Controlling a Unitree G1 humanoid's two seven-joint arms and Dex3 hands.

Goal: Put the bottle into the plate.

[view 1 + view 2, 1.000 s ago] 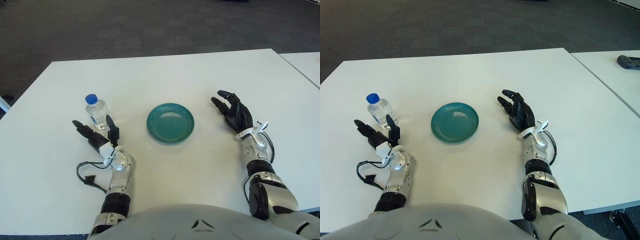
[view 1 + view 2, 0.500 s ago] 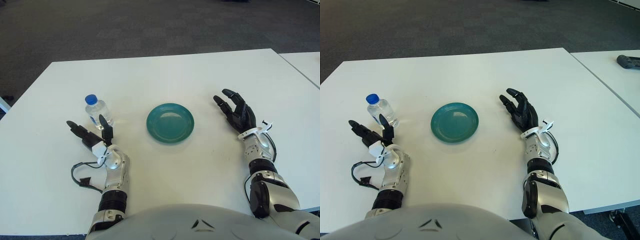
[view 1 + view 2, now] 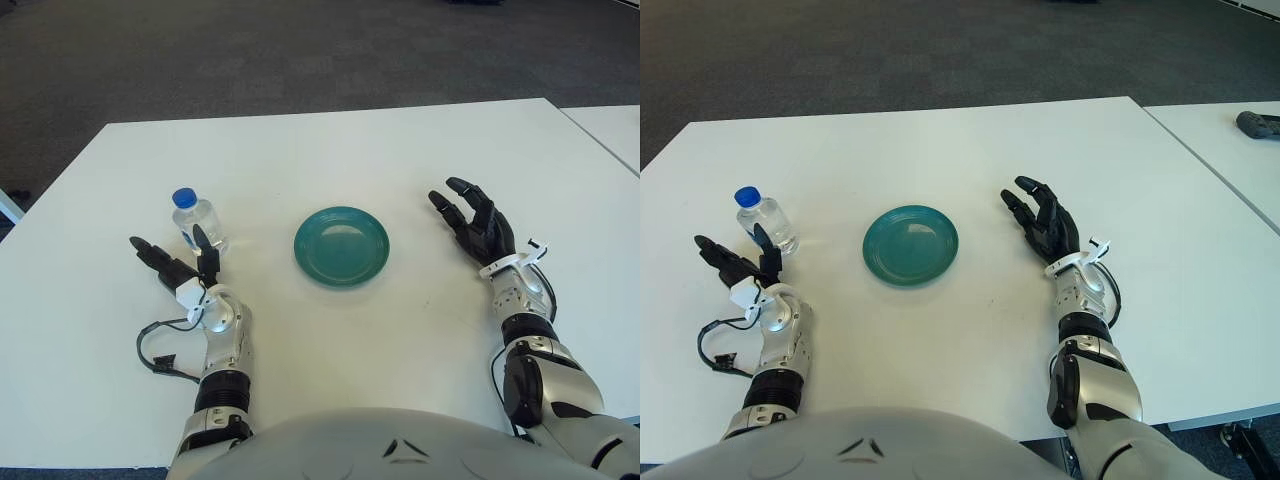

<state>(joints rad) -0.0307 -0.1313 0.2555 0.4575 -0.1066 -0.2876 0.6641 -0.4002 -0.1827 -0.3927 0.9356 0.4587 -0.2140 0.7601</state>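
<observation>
A small clear bottle [image 3: 196,222] with a blue cap stands upright on the white table [image 3: 320,150], left of a teal plate [image 3: 341,245] that holds nothing. My left hand [image 3: 178,265] hovers just in front of the bottle with its fingers spread, one fingertip close to the bottle's base, holding nothing. Over on the other side of the plate, my right hand [image 3: 472,222] is raised with its dark fingers spread and holds nothing.
A second white table [image 3: 1240,150] stands to the right across a narrow gap, with a dark object [image 3: 1259,124] on it. Grey carpet lies beyond the far table edge. A black cable [image 3: 160,355] loops beside my left wrist.
My left hand has shifted left and slightly back, nearer the bottle's front. The right hand drifted a little to the right. Bottle and plate have not moved.
</observation>
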